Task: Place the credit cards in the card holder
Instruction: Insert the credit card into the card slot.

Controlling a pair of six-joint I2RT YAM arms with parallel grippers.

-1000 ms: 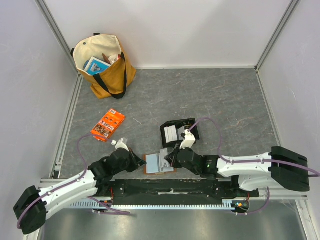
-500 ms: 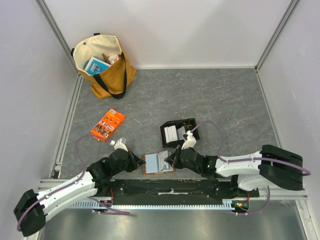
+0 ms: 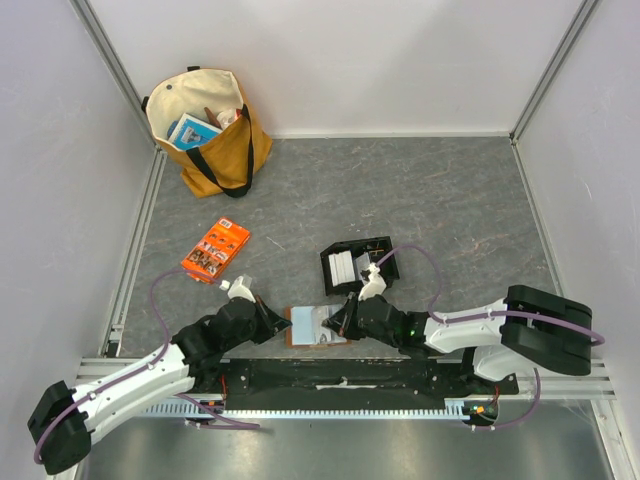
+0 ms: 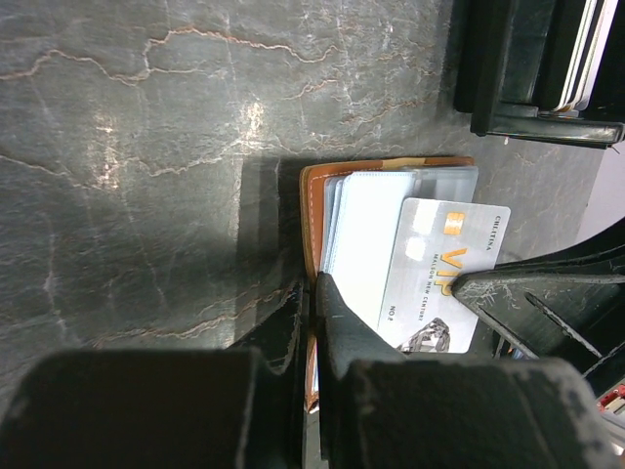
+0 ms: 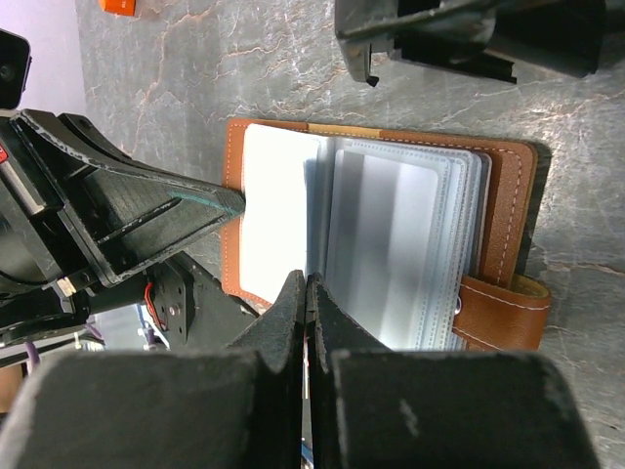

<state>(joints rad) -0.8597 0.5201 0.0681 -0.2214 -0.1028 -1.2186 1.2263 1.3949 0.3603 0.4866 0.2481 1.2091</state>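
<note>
Holding the open card holder flat at the table's near edge with the left gripper pinched shut on its brown cover, and with the right gripper closed, apparently on the credit card atop the sleeves: light, stiff, slick, probably best gripped by its short end.

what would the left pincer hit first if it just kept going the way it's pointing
The card holder. The left pincer is shut with its tips right at the holder's brown cover edge, seemingly pinching it, so going straight on would push into that cover.
</note>
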